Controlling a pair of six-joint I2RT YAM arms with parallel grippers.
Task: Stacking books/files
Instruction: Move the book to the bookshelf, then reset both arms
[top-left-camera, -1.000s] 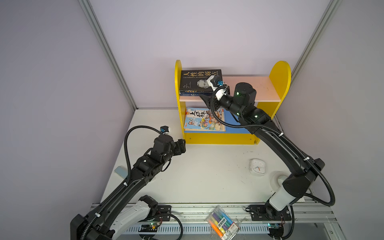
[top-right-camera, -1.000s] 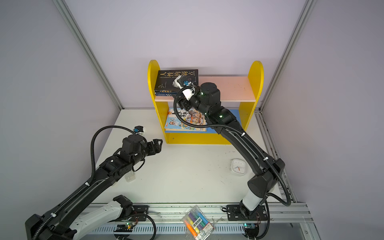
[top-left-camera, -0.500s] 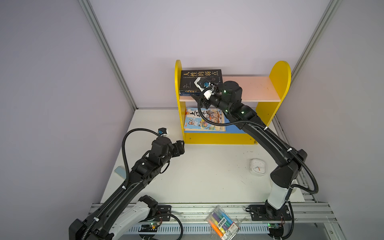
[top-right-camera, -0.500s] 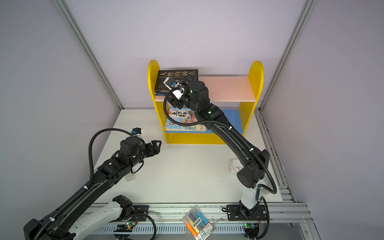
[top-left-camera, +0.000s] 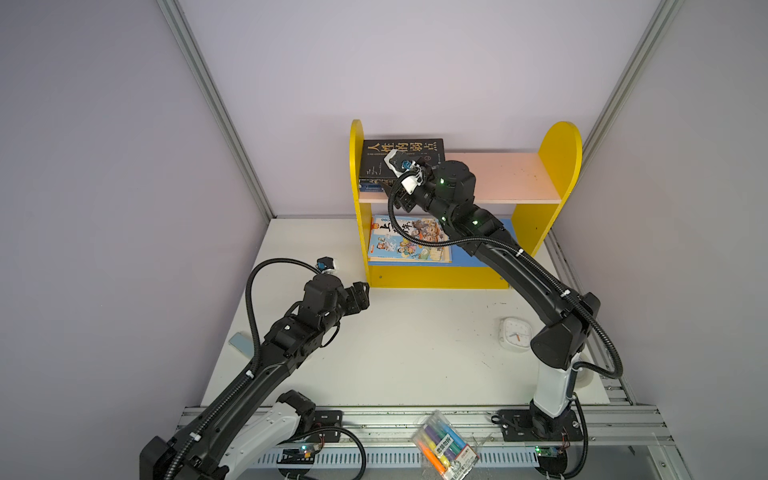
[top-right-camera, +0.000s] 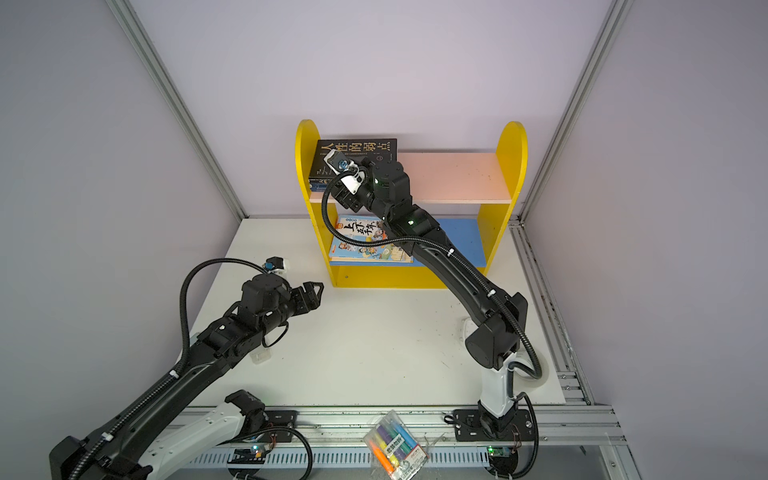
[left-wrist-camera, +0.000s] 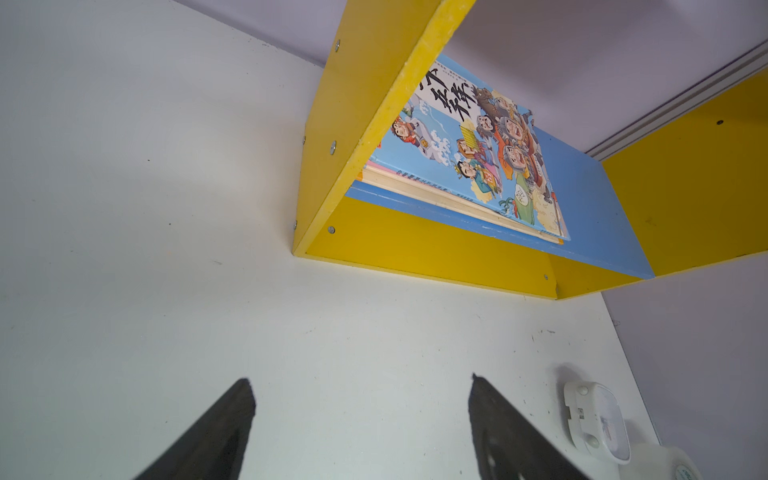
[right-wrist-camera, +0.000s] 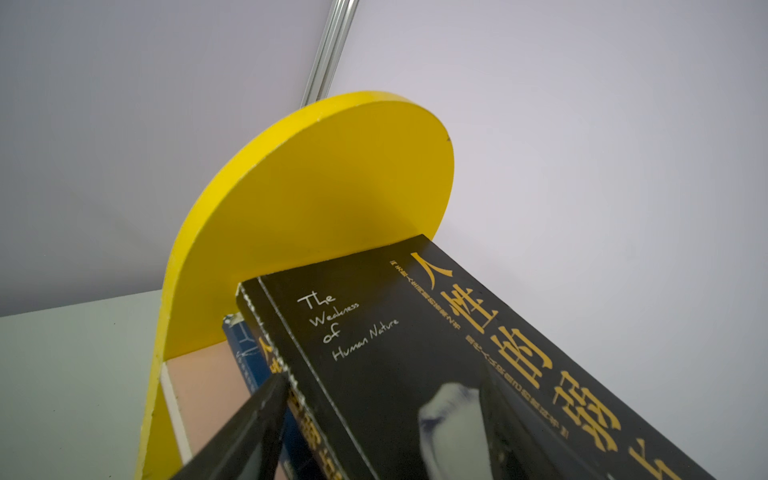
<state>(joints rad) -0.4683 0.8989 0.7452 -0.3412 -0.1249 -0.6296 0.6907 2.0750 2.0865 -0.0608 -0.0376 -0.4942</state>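
A white tabletop (top-left-camera: 415, 353) fills a booth of plain lilac walls (top-left-camera: 104, 166), with aluminium posts (top-left-camera: 216, 108) running into the far corners. At the table's 12 o'clock stands a yellow shelf (top-left-camera: 561, 149) with a pink upper board (top-left-camera: 507, 174) and a blue lower board (top-right-camera: 463, 241). A white clock (top-left-camera: 515, 334) lies at about 3 o'clock. A clear marker pack (top-left-camera: 446, 446) sits off the table at 6 o'clock, on the metal rail (top-left-camera: 374, 415).

The books are on the shelf. A black book (top-left-camera: 374, 153) lies flat at the upper board's 9 o'clock end, on top of a stack. A cartoon book (top-left-camera: 399, 247) lies flat at the lower board's 9 o'clock end.

The left gripper (top-left-camera: 362, 293) hangs over bare table at about 10 o'clock, near the shelf's front corner but apart from it. The right gripper (top-left-camera: 400, 199) reaches to the black book's near edge, and in both top views its own wrist largely hides it.

The right wrist view shows its jaws wide apart. One finger (right-wrist-camera: 249, 428) is beside the spine and the other is over the cover; whether either touches the book cannot be told. This view also shows a navy book (right-wrist-camera: 245, 357) directly under the black one.

The left wrist view shows the left gripper's fingers (left-wrist-camera: 224, 432) spread wide with nothing between them. It also shows the page edges of further books (left-wrist-camera: 436, 195) under the cartoon one.
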